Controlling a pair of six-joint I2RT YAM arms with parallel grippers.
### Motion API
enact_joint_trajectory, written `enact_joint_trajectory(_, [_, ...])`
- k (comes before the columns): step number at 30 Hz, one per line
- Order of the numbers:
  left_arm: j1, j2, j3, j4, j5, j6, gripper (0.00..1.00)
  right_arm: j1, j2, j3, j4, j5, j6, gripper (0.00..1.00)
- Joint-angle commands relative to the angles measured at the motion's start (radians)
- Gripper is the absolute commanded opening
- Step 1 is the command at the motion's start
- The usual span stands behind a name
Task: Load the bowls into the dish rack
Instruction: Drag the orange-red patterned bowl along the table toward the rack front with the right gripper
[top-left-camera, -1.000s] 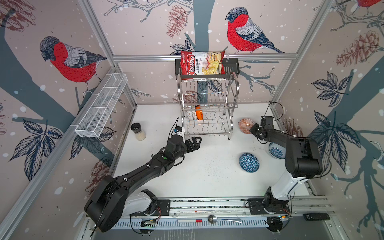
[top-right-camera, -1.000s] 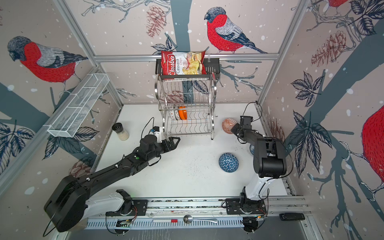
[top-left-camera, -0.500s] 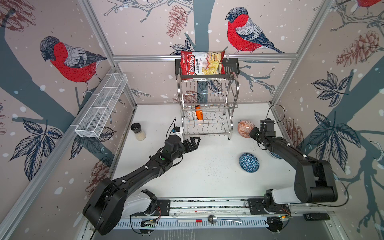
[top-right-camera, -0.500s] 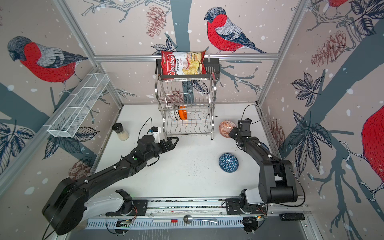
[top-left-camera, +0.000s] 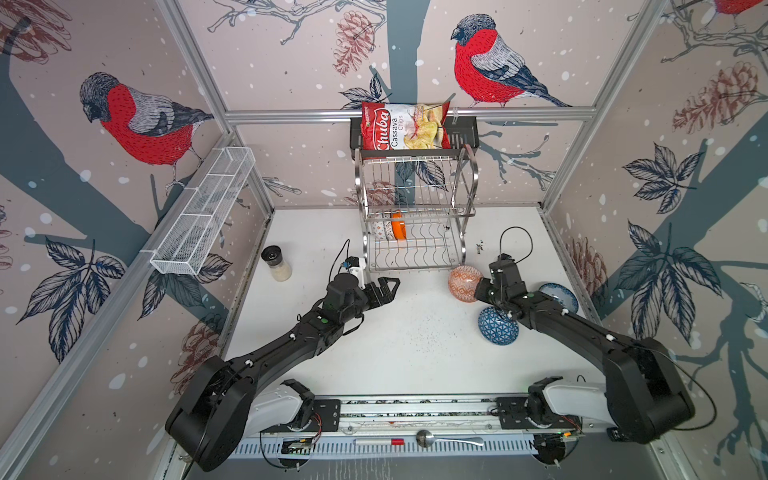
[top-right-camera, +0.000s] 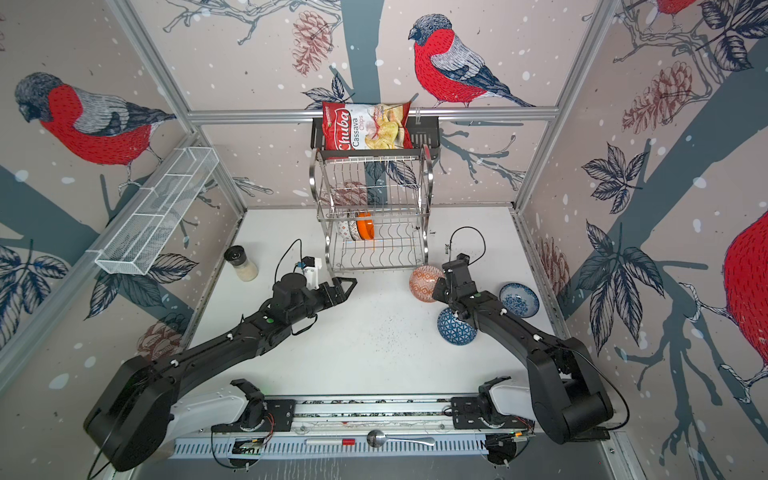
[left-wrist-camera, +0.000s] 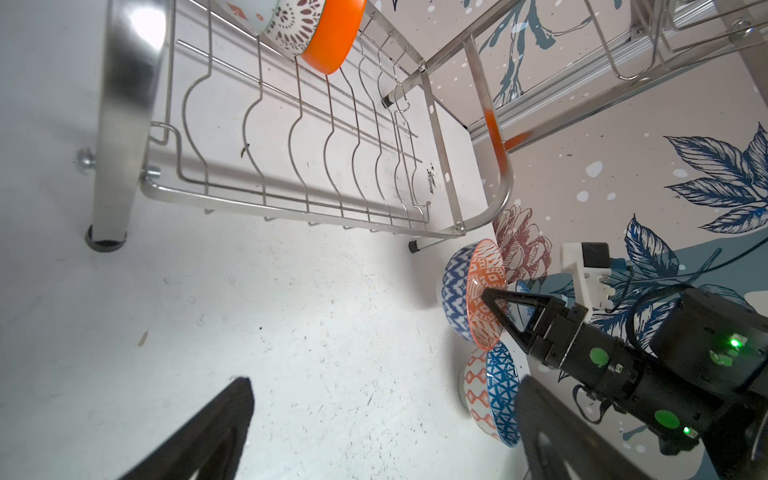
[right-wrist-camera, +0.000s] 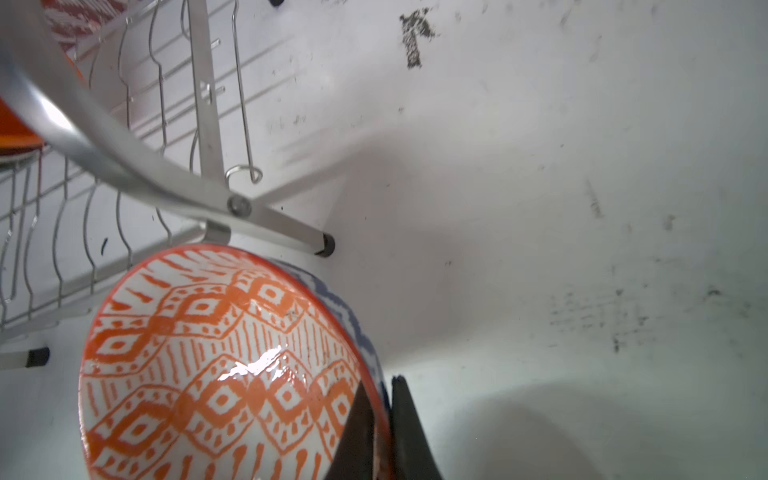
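Five bowls show: two standing in the dish rack (top-left-camera: 415, 232), a patterned one (top-left-camera: 381, 229) and a plain orange one (top-left-camera: 399, 226); a red-orange one (top-left-camera: 463, 282); a blue-triangle one (top-left-camera: 496, 332); a blue-floral one (top-left-camera: 561, 295). One shaker jar (top-left-camera: 276, 264), one chips bag (top-left-camera: 403, 126), one white mesh basket (top-left-camera: 203, 216), one spoon (top-left-camera: 446, 439).

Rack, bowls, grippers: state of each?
Rack: upright, bowls on lower tier only.
Orange bowl: racked on edge.
Red-orange bowl: tilted, rim pinched.
Triangle bowl: on table, upright.
Floral bowl: on table, upright.
Left gripper: open, empty.
Right gripper: shut on the red-orange bowl.
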Motion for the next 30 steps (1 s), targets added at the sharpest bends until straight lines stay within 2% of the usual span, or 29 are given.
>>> enact_joint_trajectory(1, [0.017, -0.011, -0.027, 0.069, 0.025, -0.019, 0.98, 0.082, 0.030, -0.004, 0.080, 0.041, 0.056, 0.02])
enact_joint_trajectory(6, [0.034, -0.030, -0.041, 0.052, 0.026, -0.015, 0.98, 0.205, 0.160, 0.050, 0.117, 0.052, 0.083, 0.05])
enact_joint_trajectory(14, [0.071, -0.056, -0.060, 0.021, 0.030, -0.012, 0.98, 0.287, 0.346, 0.197, 0.127, 0.018, 0.089, 0.09])
enact_joint_trajectory(22, [0.098, -0.066, -0.070, 0.016, 0.045, -0.010, 0.98, 0.307, 0.377, 0.252, 0.107, -0.014, 0.081, 0.25])
enact_joint_trajectory(30, [0.101, -0.041, -0.078, 0.057, 0.058, -0.036, 0.98, 0.323, 0.353, 0.321, 0.023, 0.049, 0.022, 0.42])
